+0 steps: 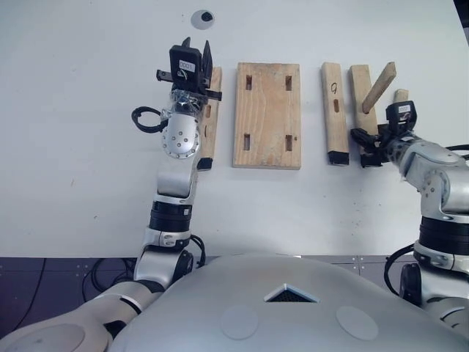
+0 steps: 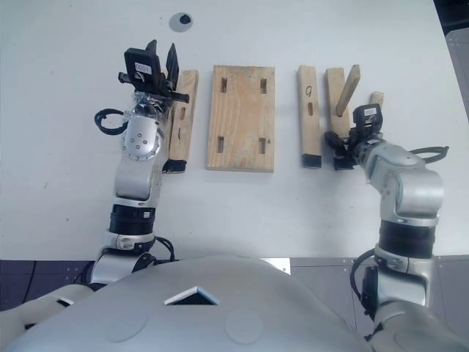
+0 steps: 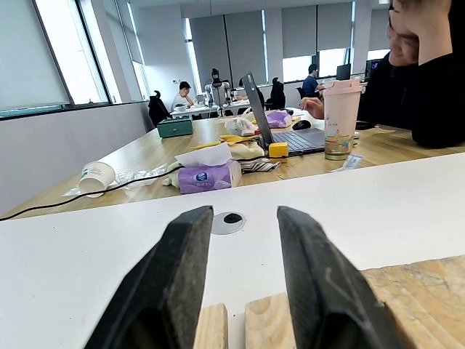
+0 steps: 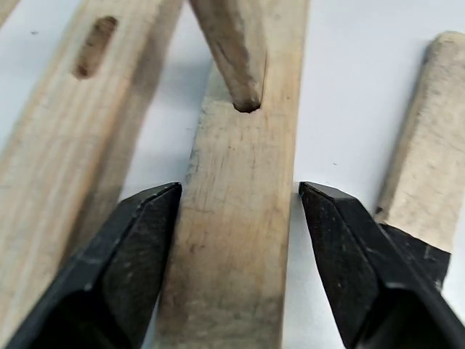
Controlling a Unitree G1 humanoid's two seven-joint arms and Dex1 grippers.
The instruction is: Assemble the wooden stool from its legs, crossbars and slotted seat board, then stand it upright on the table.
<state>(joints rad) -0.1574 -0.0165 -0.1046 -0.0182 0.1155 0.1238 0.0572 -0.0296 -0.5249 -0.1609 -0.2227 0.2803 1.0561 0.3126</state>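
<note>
Your right gripper [image 4: 240, 190] has its jaws apart and straddling the near end of a slotted leg [image 4: 234, 283], one black finger [image 4: 120, 254] on each side. A sliver of white table [image 1: 88, 147] shows between the leg and one finger, and you cannot tell whether the other finger touches the wood. Just ahead of the jaws a crossbar [image 4: 229, 43] has its end sitting in that leg's slot, and it rises at a tilt away from the gripper. Outside one finger lies the marked leg [image 1: 333, 114], flat, with its own slot open. Outside the other finger lies a round-ended piece [image 4: 425, 153] with a dark tip, close to the finger.

Your left gripper [image 1: 196, 48] also has its jaws apart and holds nothing. It hovers over the far end of another leg [image 1: 211, 125], which runs back under the wrist. The fingertips point away from you, toward a round cable port [image 1: 203, 17] in the table just beyond them.

The slotted seat board [image 1: 267, 115] lies flat just beside the left jaws, toward the right gripper — its four slots face up. It sits apart from the legs on either side, with no part fitted into it.
</note>
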